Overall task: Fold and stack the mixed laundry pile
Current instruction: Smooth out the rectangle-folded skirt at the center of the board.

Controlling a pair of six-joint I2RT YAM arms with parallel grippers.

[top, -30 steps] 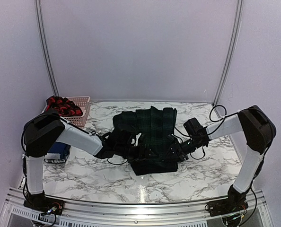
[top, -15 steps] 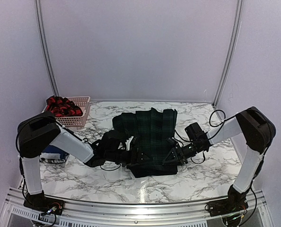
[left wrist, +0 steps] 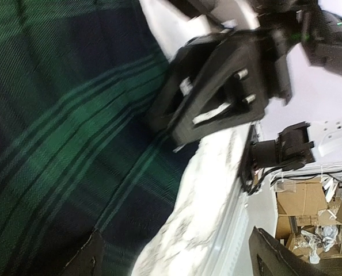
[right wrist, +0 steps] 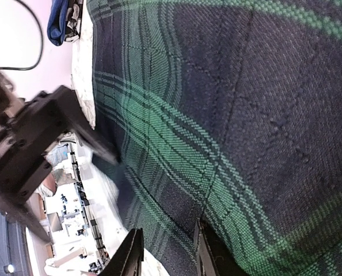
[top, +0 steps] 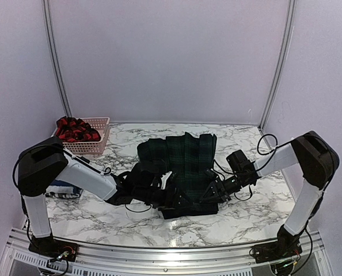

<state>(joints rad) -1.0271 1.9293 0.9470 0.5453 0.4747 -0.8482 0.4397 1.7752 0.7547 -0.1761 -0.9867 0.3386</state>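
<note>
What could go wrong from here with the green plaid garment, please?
The left gripper and right gripper sit close together at the near edge of the dark green plaid garment, so they could collide. The left gripper's wide-open jaws might catch only the top layer and pull the fold apart.

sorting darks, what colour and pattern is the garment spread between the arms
The garment is dark green and navy plaid, clearest in the right wrist view.
</note>
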